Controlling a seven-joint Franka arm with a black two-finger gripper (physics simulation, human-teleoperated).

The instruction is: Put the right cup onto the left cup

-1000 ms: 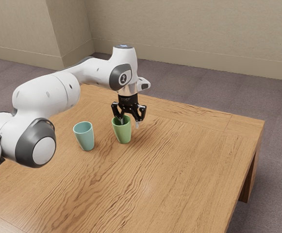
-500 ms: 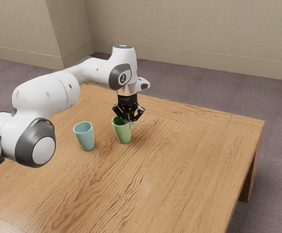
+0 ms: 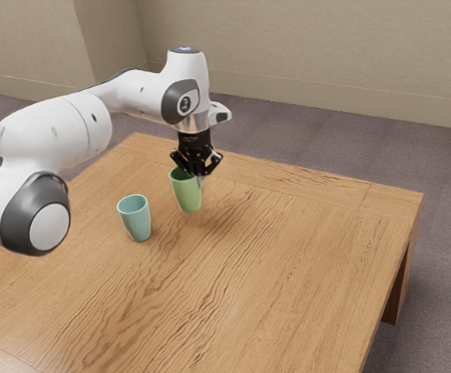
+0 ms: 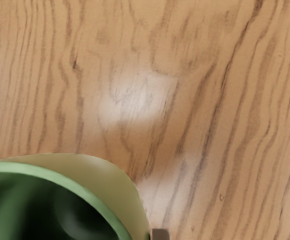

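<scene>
While in gripper (image 3: 199, 174), green cup (image 3: 186, 194) aloft.

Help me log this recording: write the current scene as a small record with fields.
surface: wooden table
held cup: green cup, mouth upward
gripper: black two-finger gripper, shut on the green cup at its rim
standing cup: teal cup, upright on the table, mouth upward
cup layout: apart; green is nearer the exterior view's right
stacking: not yet done
likely next move: carry green over teal
</scene>
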